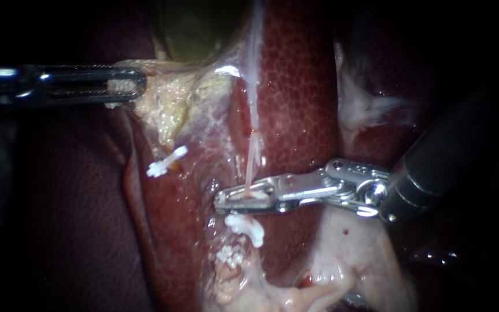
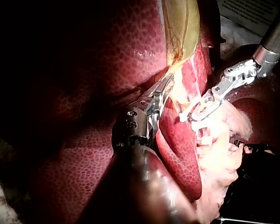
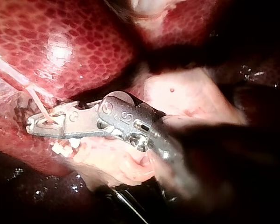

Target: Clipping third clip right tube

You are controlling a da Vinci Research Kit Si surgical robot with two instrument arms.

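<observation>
The thin pink right tube point(image 1: 254, 151) runs down over the liver point(image 1: 295, 98) into the jaws of my right instrument point(image 1: 222, 201). Those jaws lie across the tube with a white clip point(image 1: 248, 196) held between them and are shut on it. Just below them another white clip point(image 1: 245, 225) sits on the same tube, seen beside the jaws in the right wrist view point(image 3: 63, 149). A third white clip point(image 1: 167, 162) sits further left. My left instrument point(image 1: 137, 85) is shut on pale yellowish gallbladder tissue point(image 1: 168, 104) and holds it taut.
The green-yellow gallbladder point(image 1: 189, 29) lies at the top. Pale fatty tissue point(image 1: 342, 260) spreads under the right instrument's shaft point(image 1: 434, 167). Dark liver point(image 1: 76, 219) fills the left side.
</observation>
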